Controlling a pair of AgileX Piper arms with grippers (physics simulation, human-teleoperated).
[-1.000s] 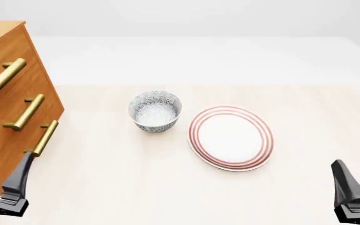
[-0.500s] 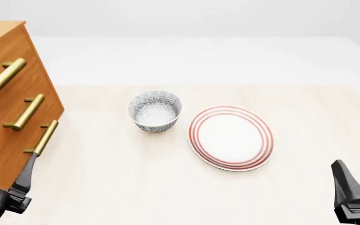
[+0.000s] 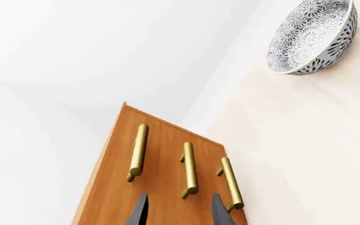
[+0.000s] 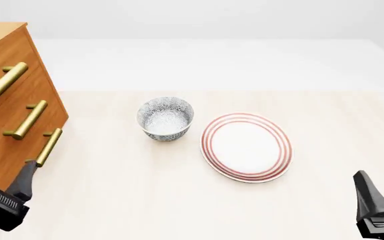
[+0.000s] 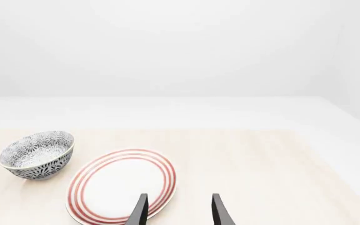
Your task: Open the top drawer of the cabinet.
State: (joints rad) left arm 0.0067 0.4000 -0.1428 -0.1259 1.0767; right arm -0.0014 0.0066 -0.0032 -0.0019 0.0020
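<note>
Progress: none visible, top drawer (image 4: pixel 8 75) shut flush in cabinet (image 4: pixel 5 135) | left gripper (image 4: pixel 2 162) fingers apart, holding nothing, near lowest handle; top handle (image 4: pixel 4 81) above and beyond it | right gripper (image 5: pixel 178 211) apart, idle, plate (image 5: pixel 122 185) just ahead | left: reach, grasp, pull.

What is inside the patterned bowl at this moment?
Nothing shows inside the bowl: the front view looks down onto a bare speckled interior. Both wrist views show mainly its outer wall, so they add nothing.
</note>
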